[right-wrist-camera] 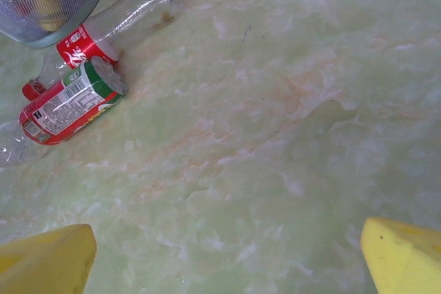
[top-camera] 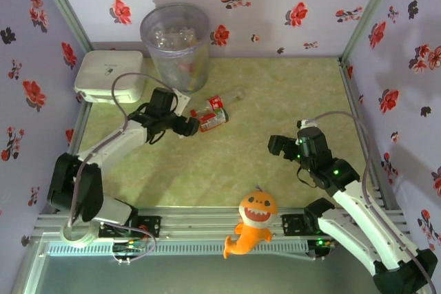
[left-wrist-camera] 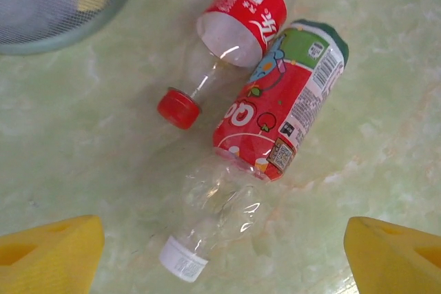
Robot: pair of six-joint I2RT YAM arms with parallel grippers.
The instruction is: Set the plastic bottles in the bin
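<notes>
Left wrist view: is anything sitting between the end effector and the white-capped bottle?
Nothing visible. The left end effector is open, with only bare table between its fingertips and the white-capped bottle. The red-capped bottle lies close on the far side, toward the bin, so it is not blocking the approach.

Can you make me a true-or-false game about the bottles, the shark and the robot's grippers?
1. The red-capped bottle and the white-capped bottle lie on the table near the bin. True.
2. The red-capped bottle stands upright. False: it lies on its side.
3. The left gripper is open, holding nothing. True.
4. The plush shark is inside the bin. False: it sits at the table's near edge.
5. The right gripper grips a bottle. False: it is open over bare table.
</notes>
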